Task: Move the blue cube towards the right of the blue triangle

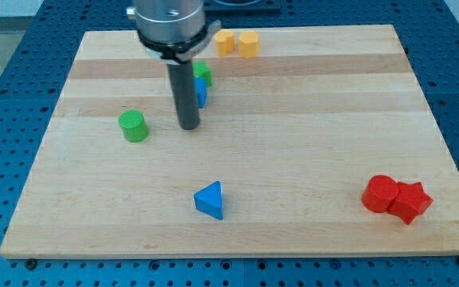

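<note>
My tip point(188, 126) on the wooden board point(309, 104), touching nothing, small blue cube point(202, 94) just upper right behind my rod, blue triangle block point(210, 199) well below, near the view's bottom.

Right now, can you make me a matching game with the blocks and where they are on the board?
Things:
1. blue triangle
2. green cylinder
3. red blocks
4. yellow blocks

Places:
A. view's top edge
B. view's bottom right
C. view's bottom, near the middle
D. view's left of my tip

Pairs: 1-C, 2-D, 3-B, 4-A
</note>
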